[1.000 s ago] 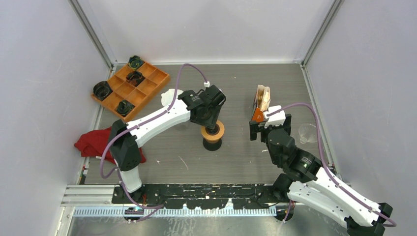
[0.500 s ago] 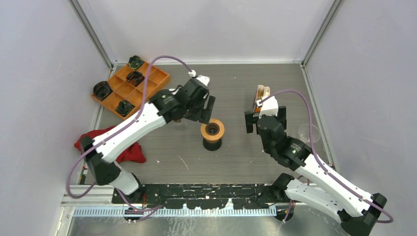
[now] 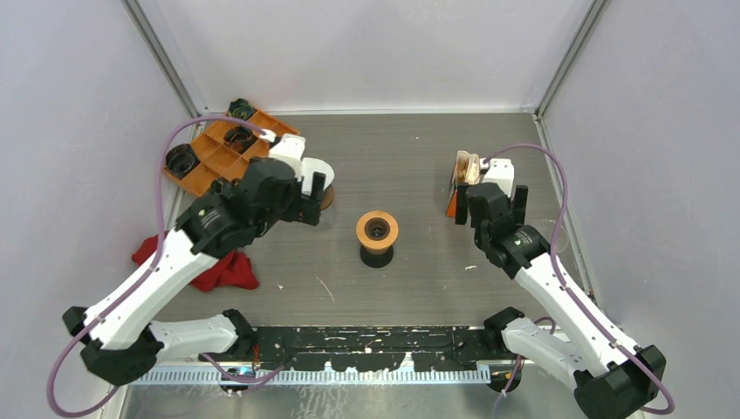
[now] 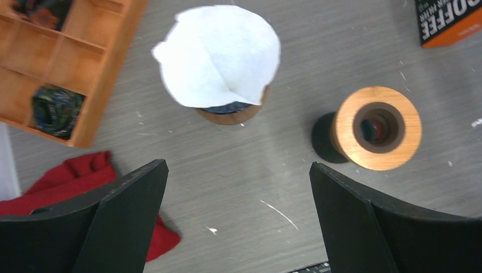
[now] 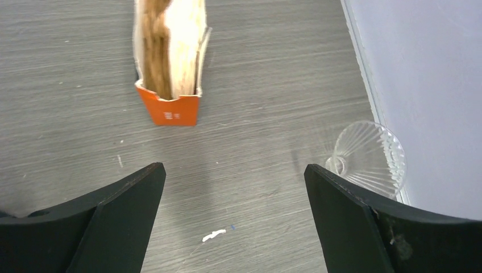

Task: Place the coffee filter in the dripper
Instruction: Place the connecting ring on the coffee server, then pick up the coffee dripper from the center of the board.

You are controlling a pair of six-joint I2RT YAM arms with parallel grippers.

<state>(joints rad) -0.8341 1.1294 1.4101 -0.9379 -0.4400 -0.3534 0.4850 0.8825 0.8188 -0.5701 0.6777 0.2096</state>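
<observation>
One grey surface (image 3: 419, 148) carries everything. Two arms reach over it, and each pincer has its fingers wide apart and holds nothing. The left pincer (image 4: 237, 165) hangs above the filter, the right pincer (image 5: 233, 168) before the box.

One orange tray (image 3: 208, 150) shows at least three dark pieces, and the left arm hides part of it. There is one red cloth (image 3: 222, 271), one orange filter box (image 5: 169, 108) and one wood-topped stand (image 4: 378, 128).

One white coffee filter (image 4: 219, 57) sits in the dripper (image 4: 230, 115), just beside the tray. Only a dark rim and a wooden collar of the dripper show. One clear glass cone (image 5: 369, 156) lies near the right wall, faint from above.
</observation>
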